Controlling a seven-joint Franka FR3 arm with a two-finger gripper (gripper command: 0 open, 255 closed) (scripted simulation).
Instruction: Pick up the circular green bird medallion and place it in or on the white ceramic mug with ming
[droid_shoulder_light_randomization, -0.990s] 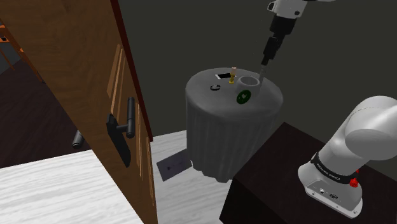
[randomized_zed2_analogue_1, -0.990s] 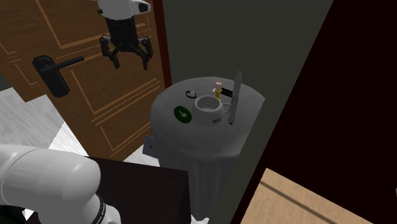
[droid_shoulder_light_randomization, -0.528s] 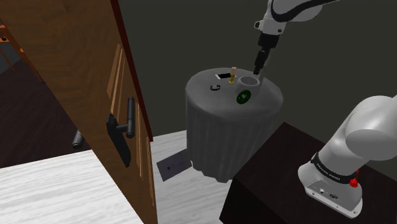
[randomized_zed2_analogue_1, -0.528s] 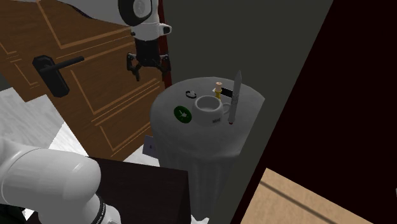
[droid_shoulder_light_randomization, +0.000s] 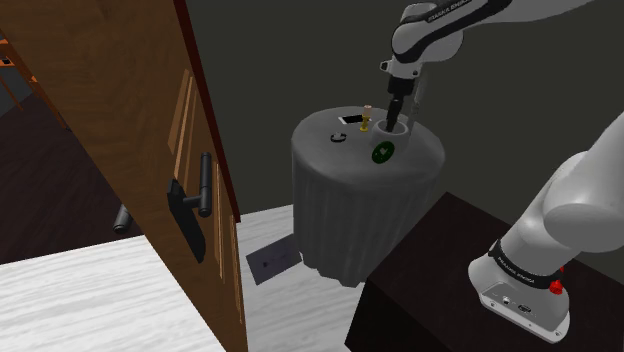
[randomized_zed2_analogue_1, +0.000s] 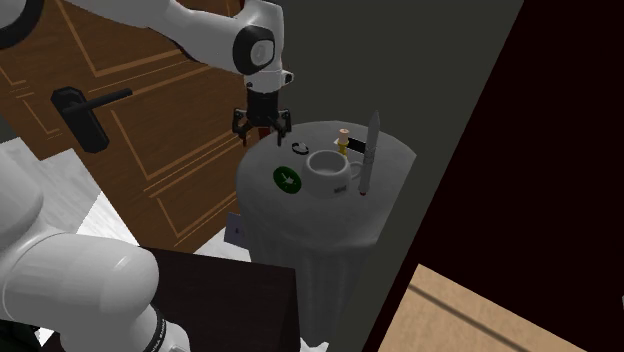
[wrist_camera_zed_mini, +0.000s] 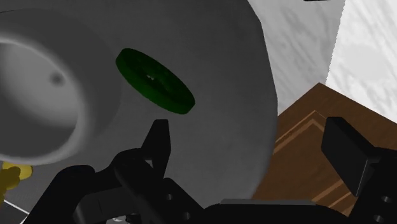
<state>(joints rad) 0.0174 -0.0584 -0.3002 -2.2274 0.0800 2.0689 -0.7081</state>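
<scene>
Hovering at 12 o'clock of the white mug (droid_shoulder_light_randomization: 392, 128) in the shoulder view, the end effector (droid_shoulder_light_randomization: 397, 108) hangs over the round grey desk (droid_shoulder_light_randomization: 340, 210). The green medallion (droid_shoulder_light_randomization: 383, 153) stands tilted on its edge at 6 o'clock of the mug.

In the second exterior view the end effector stands wide open and empty, at 11 o'clock of the medallion.

In the wrist view the disc lies ahead of the fingers (wrist_camera_zed_mini: 159, 143), beside the mug. It looks thin, stiff and light. Pinching opposite points of its rim seems best, though it may slip.
</scene>
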